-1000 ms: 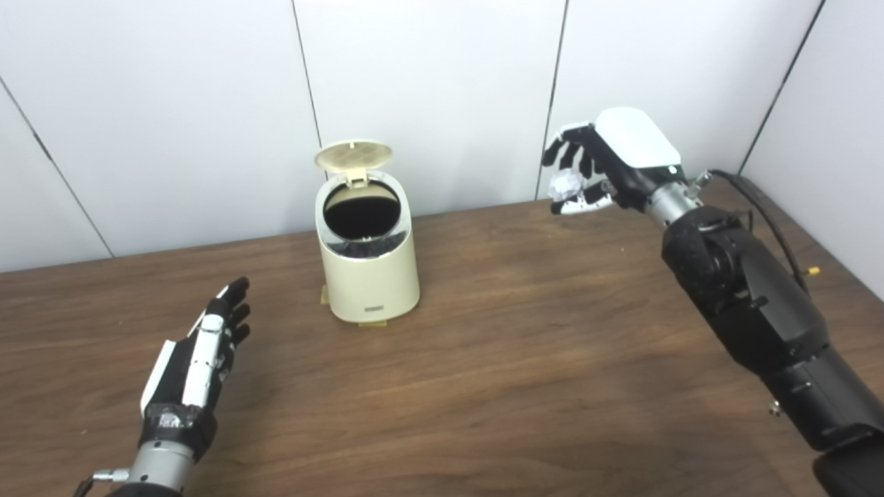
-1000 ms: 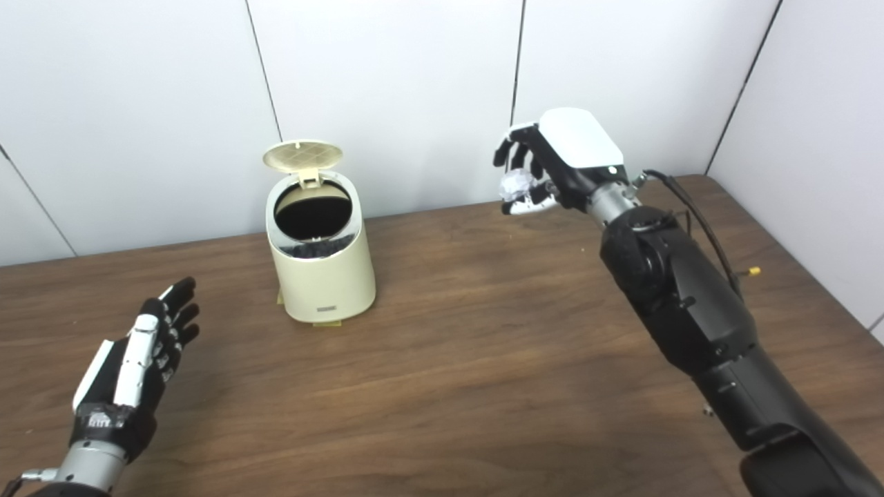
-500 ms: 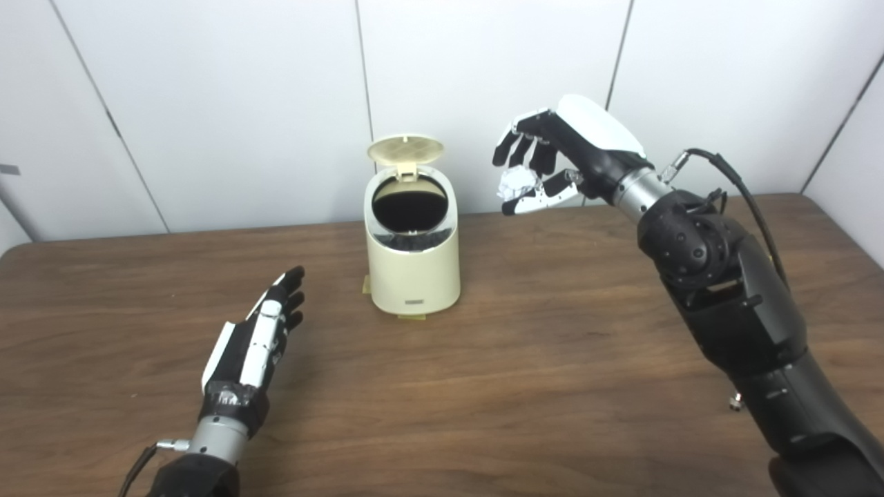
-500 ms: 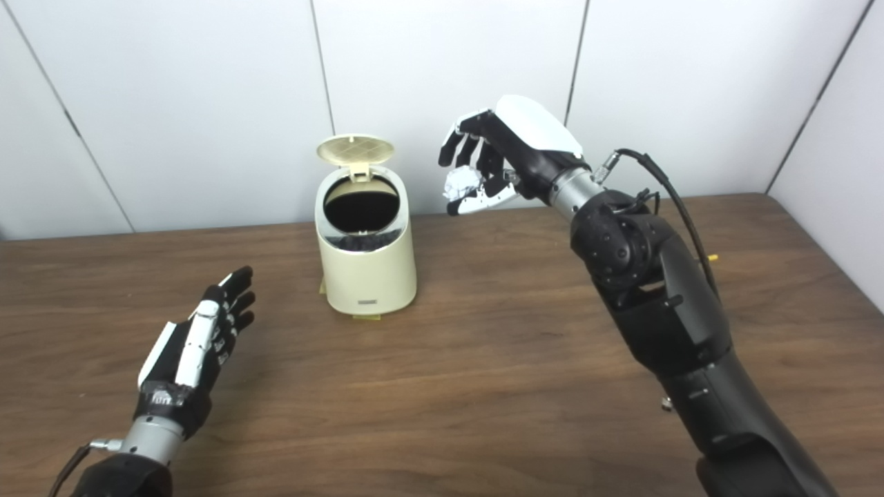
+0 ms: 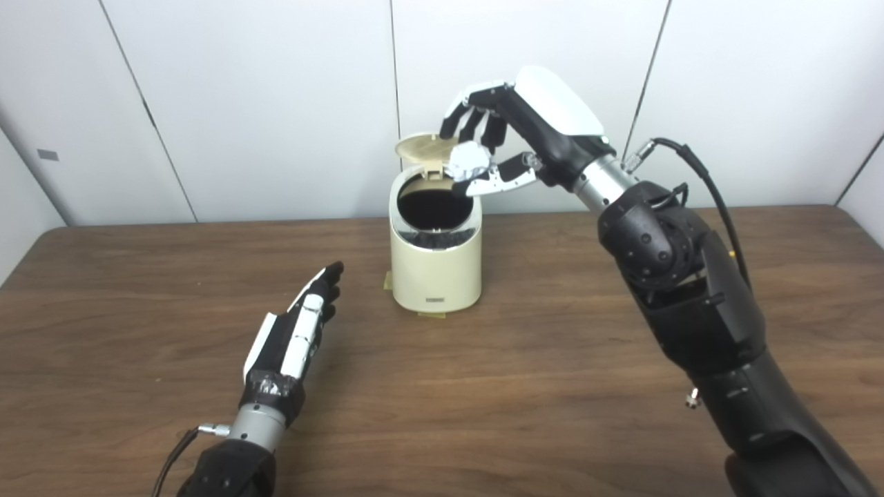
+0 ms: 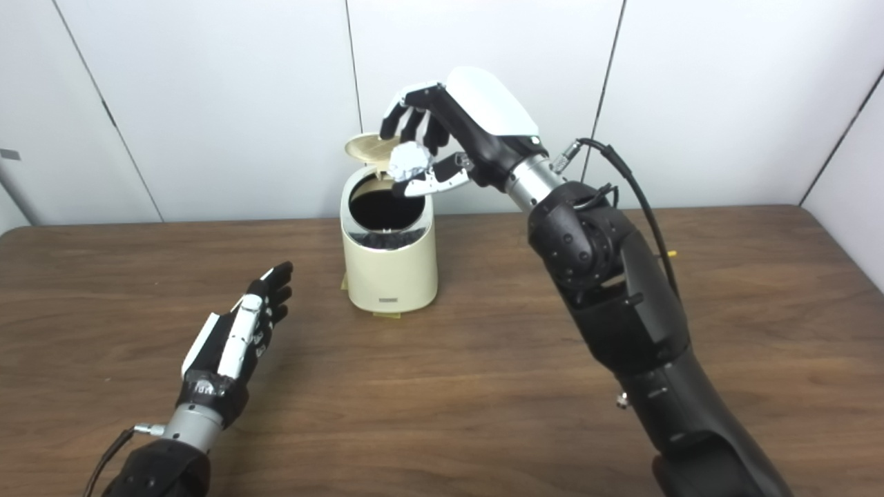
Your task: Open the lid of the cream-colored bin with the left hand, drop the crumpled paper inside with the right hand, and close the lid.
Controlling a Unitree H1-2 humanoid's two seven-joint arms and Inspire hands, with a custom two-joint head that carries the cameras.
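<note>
A small cream-coloured plastic bin (image 5: 436, 259) with rounded walls stands a little above the centre of the frame on a dark brown wood-grain table (image 5: 552, 386), close to the white panelled wall (image 5: 262, 103) behind it. Its round cream lid (image 5: 423, 145) is tipped up on the rear hinge and stands open, so the dark mouth of the bin shows from above. A small yellowish tab (image 5: 431, 315) lies on the table at the foot of the bin.

The right hand (image 5: 514, 134), black-fingered with a white shell on its back, reaches in from the right side of the frame and hangs in the upper middle, just above the right rim of the open mouth and in front of the raised lid. Its fingers curl around a small crumpled ball of white paper (image 5: 469, 160), pinched between thumb and fingers; the paper sits above the opening, not yet inside.

The left hand (image 5: 290, 345) lies in the lower left of the frame, low over the table and well apart from the bin, fingers straight and spread, holding nothing, pointing toward the bin.
</note>
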